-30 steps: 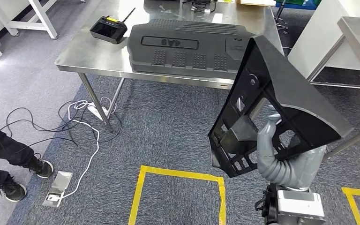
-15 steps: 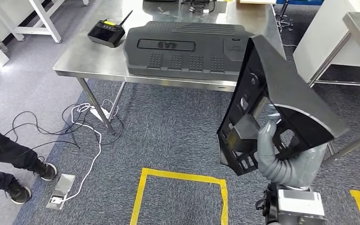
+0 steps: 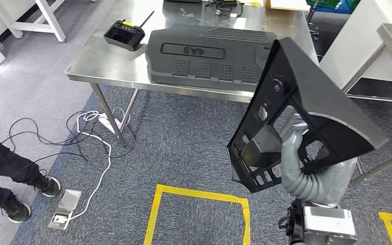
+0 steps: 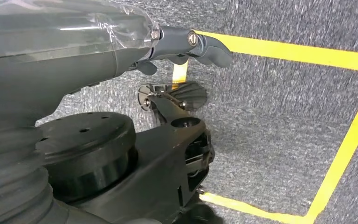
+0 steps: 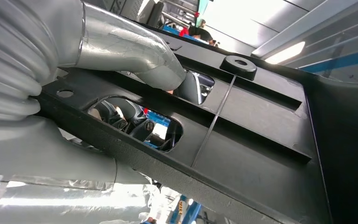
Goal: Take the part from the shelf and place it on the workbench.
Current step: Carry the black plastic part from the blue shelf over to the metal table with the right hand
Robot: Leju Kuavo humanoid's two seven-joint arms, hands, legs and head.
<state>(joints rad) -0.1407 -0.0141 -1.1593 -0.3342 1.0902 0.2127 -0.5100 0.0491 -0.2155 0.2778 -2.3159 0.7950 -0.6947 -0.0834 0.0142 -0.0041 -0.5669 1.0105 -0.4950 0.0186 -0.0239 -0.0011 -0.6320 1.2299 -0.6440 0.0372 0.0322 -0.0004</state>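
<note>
Right hand (image 3: pixel 300 153) clamped on black plastic part (image 3: pixel 306 109); thumb (image 5: pixel 135 56) pressed on one face, darker fingers (image 5: pixel 142 128) hooked through a cutout. Part held tilted in the air, above grey carpet (image 3: pixel 184 138), in front of the near edge of the steel workbench (image 3: pixel 107 64) and not touching it. Upper corner of part overlapping the bench edge in the head view.

Left hand (image 4: pixel 186 46) hanging over carpet and yellow floor tape (image 4: pixel 340 154), holding nothing, fingers slightly curled and apart.

On the workbench: large black moulded cover (image 3: pixel 209 56) lying flat, black remote controller (image 3: pixel 125 35) beside it with antenna raised.

On the floor beneath: tangled black and white cables (image 3: pixel 81 130). Person's legs and shoes (image 3: pixel 10 178) at the left edge, well apart from the bench.
</note>
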